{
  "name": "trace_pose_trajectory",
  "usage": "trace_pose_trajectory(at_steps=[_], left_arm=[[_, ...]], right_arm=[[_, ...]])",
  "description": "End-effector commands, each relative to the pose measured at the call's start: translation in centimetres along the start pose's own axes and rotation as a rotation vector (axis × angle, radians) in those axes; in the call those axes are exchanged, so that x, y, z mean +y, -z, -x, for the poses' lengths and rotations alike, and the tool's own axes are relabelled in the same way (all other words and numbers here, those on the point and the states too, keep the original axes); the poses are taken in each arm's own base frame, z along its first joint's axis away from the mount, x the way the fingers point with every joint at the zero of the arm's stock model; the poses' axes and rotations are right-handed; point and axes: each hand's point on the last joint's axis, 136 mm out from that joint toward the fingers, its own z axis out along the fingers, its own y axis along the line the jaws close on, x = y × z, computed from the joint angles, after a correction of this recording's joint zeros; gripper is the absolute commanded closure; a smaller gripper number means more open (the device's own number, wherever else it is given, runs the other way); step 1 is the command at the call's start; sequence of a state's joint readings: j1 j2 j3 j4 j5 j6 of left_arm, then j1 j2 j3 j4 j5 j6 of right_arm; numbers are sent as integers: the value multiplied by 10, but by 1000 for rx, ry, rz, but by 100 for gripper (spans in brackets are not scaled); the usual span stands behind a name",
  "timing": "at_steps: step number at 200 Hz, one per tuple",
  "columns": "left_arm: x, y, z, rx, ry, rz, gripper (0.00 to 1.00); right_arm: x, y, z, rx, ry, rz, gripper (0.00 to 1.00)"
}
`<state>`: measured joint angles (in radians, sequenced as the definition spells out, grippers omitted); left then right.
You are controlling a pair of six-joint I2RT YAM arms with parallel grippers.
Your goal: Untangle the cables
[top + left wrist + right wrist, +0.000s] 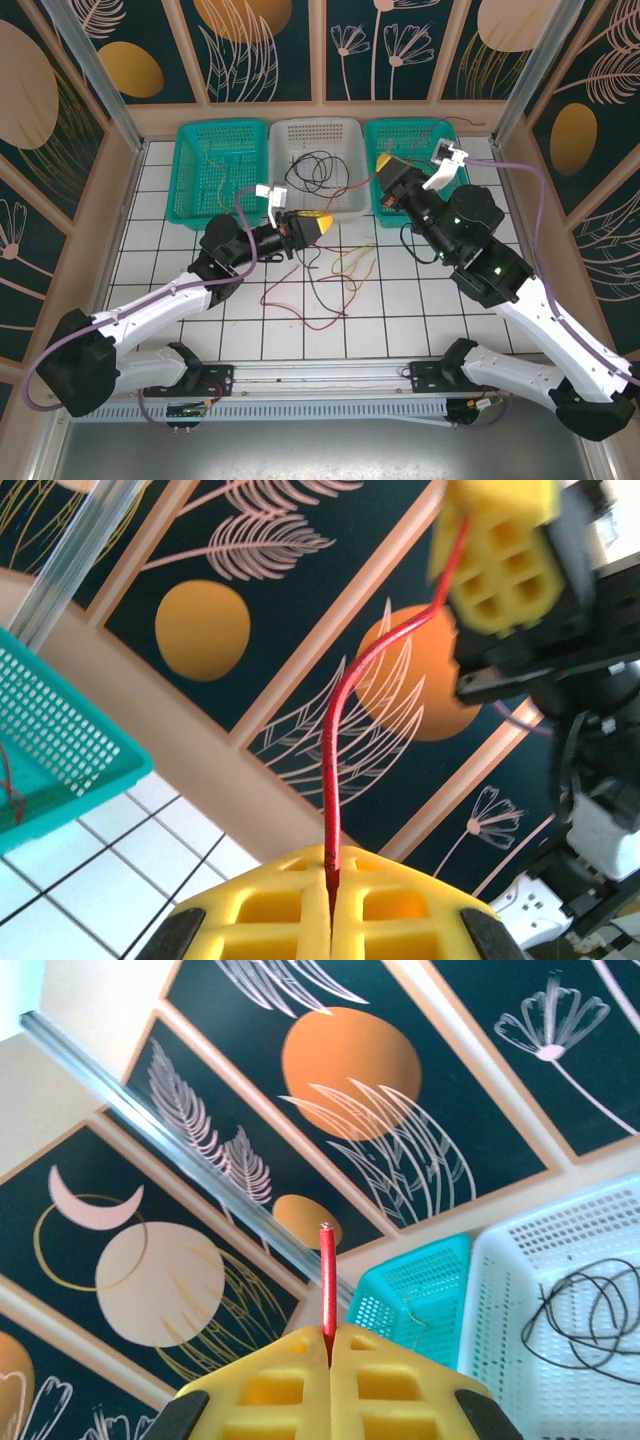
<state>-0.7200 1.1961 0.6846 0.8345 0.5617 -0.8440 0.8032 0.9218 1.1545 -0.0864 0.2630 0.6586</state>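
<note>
Left wrist, left hand: the left hand (332,872) is pressed together, pinching the red cable (334,750) at its tips.
Left wrist, cable run: from the pinch the red cable rises, bends right and ends at the right hand (480,540), which is closed on its other end.
Right wrist, right hand: yellow tips pressed together on the same red cable; a short straight stub stands up past them.
Right wrist, beyond: the white basket (500,1290) holds a coiled black cable (585,1315); just beside it is a teal basket (420,1280) with a thin tan cable (408,1312) inside.
Top external, span: the red cable runs in the air between the two hands, the left hand lower, the right hand higher and farther back, over the left part of the right teal basket.
Top external, bench: loose cables (340,270), red and yellow-tan, lie tangled on the tiled bench (170,240) between the arms, nearer than the left hand.
Top external, baskets: three in a row at the far edge; the right teal basket (400,130) is partly hidden by the right arm.
</note>
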Motion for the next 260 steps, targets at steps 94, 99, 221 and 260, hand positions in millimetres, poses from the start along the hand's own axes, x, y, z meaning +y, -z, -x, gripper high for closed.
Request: trace_pose_trajectory(at_steps=[94, 99, 221, 260], left_arm=[[-6, 6, 69, -291, 222, 36, 100], [-8, 5, 71, -294, 234, 23, 100], [-24, 2, 81, -282, 278, -20, 100], [-18, 6, 87, -322, 273, 25, 100]], right_arm=[[8, 8, -123, 336, 110, 99, 32], [11, 9, -130, 352, 116, 118, 32], [24, -9, -138, 340, 223, 104, 39], [-11, 20, -110, 261, 158, 14, 23]])
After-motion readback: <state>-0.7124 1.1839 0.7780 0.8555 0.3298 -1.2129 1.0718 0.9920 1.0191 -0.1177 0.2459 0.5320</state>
